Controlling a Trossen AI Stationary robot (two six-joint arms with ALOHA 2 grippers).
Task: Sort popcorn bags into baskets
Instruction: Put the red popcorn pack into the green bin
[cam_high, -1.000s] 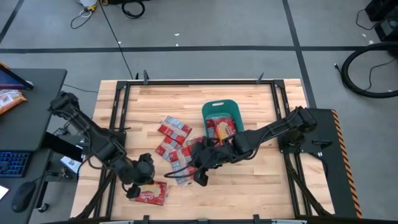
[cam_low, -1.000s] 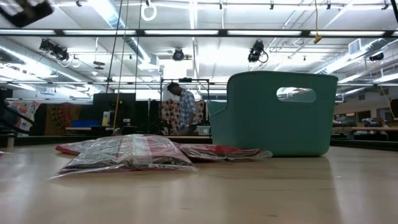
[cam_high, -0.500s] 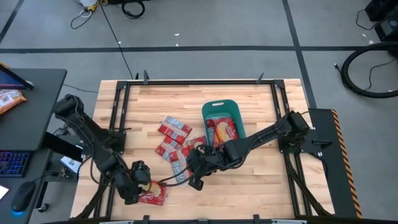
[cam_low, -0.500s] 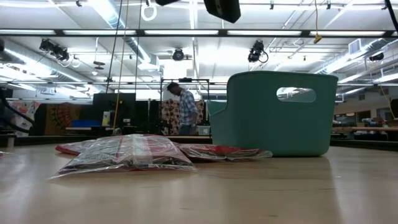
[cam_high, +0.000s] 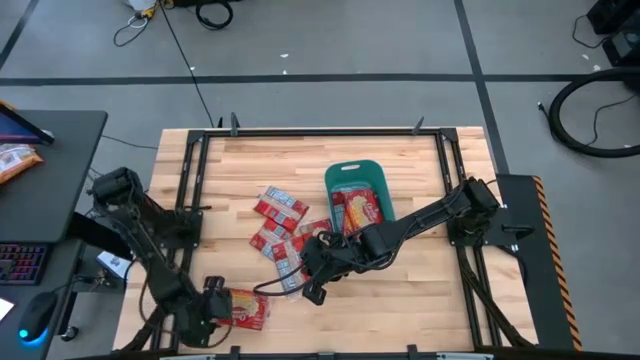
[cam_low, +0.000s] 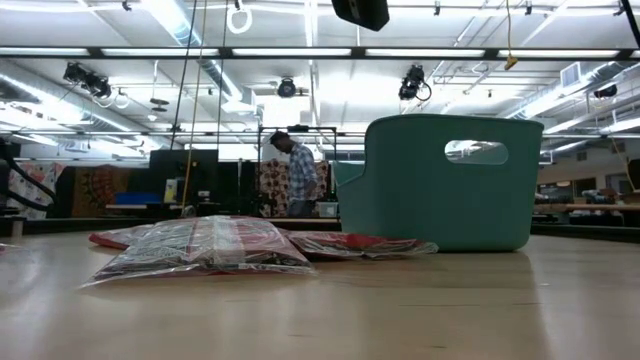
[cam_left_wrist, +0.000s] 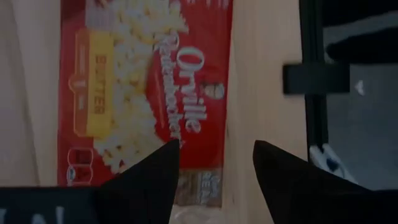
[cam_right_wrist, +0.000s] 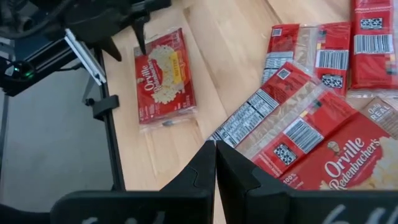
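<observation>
High view: left pincer (cam_high: 212, 309) at near-left surface (cam_high: 420, 290) edge, fingers apart, above left end of lone popcorn bag (cam_high: 243, 309); bag's long axis runs left-right. Right pincer (cam_high: 310, 290) fingers together, over pile. Basket (cam_high: 340, 174) just right of middle; left arm nearer lone bag.

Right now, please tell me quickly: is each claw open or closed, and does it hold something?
Left claw: open, empty, over the lone popcorn bag near the table edge.
Right claw: closed, empty, above the pile of popcorn bags.
</observation>
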